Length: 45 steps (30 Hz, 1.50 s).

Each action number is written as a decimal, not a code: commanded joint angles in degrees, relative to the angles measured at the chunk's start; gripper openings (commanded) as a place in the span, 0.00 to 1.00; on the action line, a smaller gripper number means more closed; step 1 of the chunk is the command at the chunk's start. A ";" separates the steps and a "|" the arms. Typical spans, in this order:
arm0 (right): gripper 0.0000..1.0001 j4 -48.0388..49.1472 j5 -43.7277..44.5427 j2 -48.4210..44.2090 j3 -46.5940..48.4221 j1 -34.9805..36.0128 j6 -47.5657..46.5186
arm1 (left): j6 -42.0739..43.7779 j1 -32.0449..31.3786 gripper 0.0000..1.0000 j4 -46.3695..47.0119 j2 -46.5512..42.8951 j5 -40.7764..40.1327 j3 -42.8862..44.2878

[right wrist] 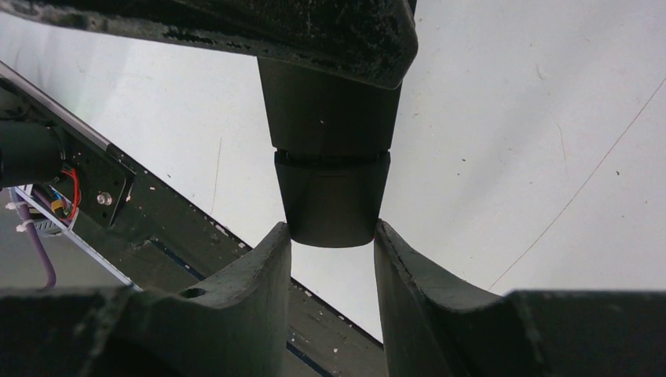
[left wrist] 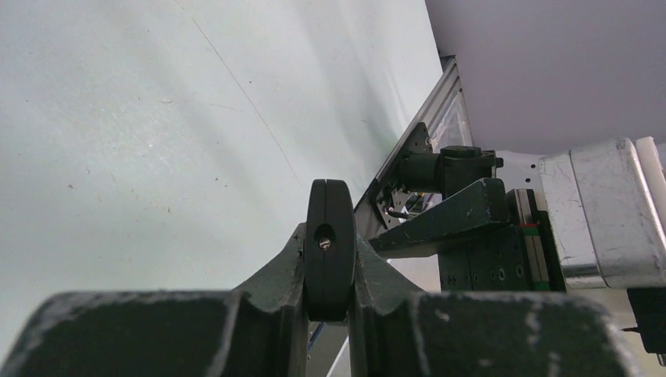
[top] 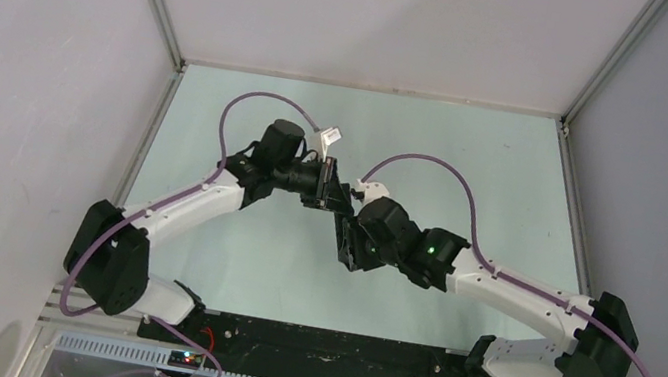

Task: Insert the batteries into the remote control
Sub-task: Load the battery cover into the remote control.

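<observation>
The remote control (left wrist: 330,208) is a slim black bar held in the air between both grippers over the middle of the table. My left gripper (left wrist: 330,245) is shut on it, and I see it end-on with a small hole in its end face. In the right wrist view the remote (right wrist: 330,118) comes down from the top, with a seam across it. My right gripper (right wrist: 330,229) has both fingertips pressed on the end of the section below the seam. In the top view the left gripper (top: 323,185) and right gripper (top: 344,214) meet. No batteries are in view.
The pale green table (top: 474,170) is walled by grey panels with aluminium rails (top: 163,121) along its edges. A black base strip (top: 325,349) runs along the near edge. The right arm's wrist (left wrist: 597,212) sits close beside the left gripper.
</observation>
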 commanded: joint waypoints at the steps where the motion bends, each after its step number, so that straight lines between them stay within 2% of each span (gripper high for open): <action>1: 0.38 3.50 3.45 0.72 3.49 -1.21 0.86 | -4.35 -0.80 0.00 0.05 -0.08 8.42 2.26; 20: 0.53 1.68 0.00 0.40 4.75 -2.54 0.60 | -0.99 -0.60 0.00 -0.12 0.56 13.19 1.10; 23: 0.58 1.13 -0.63 0.05 5.23 -2.84 0.93 | -1.42 -0.54 0.00 -0.06 1.19 13.81 1.34; 34: 0.88 0.29 -2.75 -2.10 5.66 -5.23 2.89 | -3.16 1.16 0.00 -0.11 4.82 15.99 2.31; 40: 0.94 1.21 -6.68 -4.00 5.63 -6.87 4.17 | -4.68 1.93 0.00 -0.09 7.35 16.67 3.15; 45: 0.94 1.64 -5.72 -7.24 5.22 -7.50 7.00 | -6.88 2.99 0.00 -0.09 8.96 16.23 3.76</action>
